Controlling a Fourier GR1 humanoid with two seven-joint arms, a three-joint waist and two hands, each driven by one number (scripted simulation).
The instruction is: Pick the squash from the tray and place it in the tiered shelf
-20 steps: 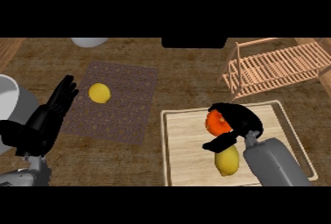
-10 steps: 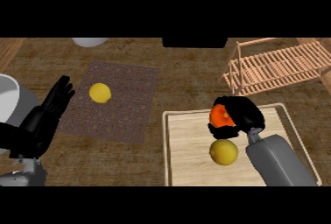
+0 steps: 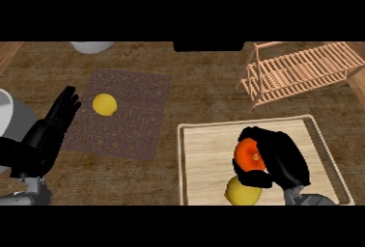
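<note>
Gripping the squash [image 3: 249,155] over the wooden tray [image 3: 202,159], right hand [image 3: 281,159] curled round its orange body, a separate yellow fruit lying below toward the near edge. Looks like the pick step, grasp made; hard to tell whether lifted off the tray floor or touching it. Resting at the left edge, left hand [image 3: 46,137], fingers straight and pointing up the counter [image 3: 206,87], holding nothing, just beside a grey rounded object [image 3: 14,120] cut by the frame.

Farther out, a dark woven mat [image 3: 135,120] lying left of the tray, with a small yellow lemon-like fruit [image 3: 105,104] on it, no part of the job. Farther again, up and to the right, the tiered shelf [image 3: 299,70], light wooden slats, tilted in this view, well apart from the tray. At the far edge, a pale bowl-like shape [image 3: 92,47] and a dark block [image 3: 209,46], both cropped.

Next move, by judgement: raising the squash clear of the tray rim, carrying it away and to the right, then lining it up with a slatted tier before letting go. Worth minding: shelf posts, and the round fruit swinging in the grasp.
</note>
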